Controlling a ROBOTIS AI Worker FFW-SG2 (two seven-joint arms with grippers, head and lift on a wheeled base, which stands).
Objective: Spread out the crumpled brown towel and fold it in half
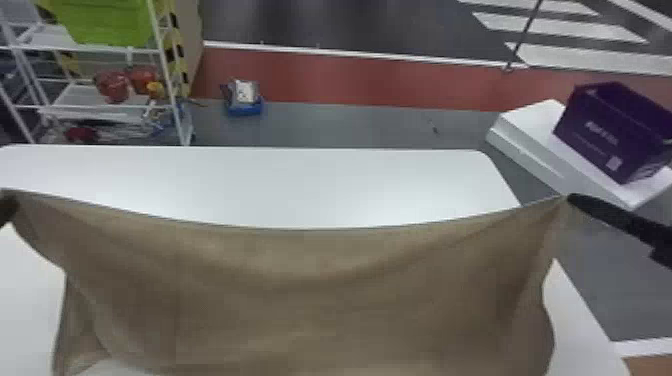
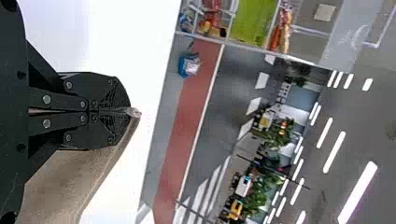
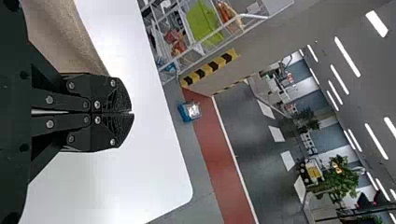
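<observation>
One towel (image 1: 320, 280): brown, strung btwn your 2 grippers over white tabletop (image 1: 270, 180), top edge sagging mid-span.
L gripper (image 1: 9, 206): jaws clenched, towel corner pinched at tips.
R gripper (image 1: 577, 200): jaws clenched on towel's opp. top corner.
Purple box (image 1: 582, 131): pale print on side; sits on white block (image 1: 535, 117), past tabletop's R end, fwd of your R gripper.

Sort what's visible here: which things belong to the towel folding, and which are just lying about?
Part of the job:
- brown towel, held up
- left gripper, shut on the towel
- right gripper, likewise
- white table beneath

Just lying about:
- purple box
- green bin on a rack
- blue item on the floor
</observation>
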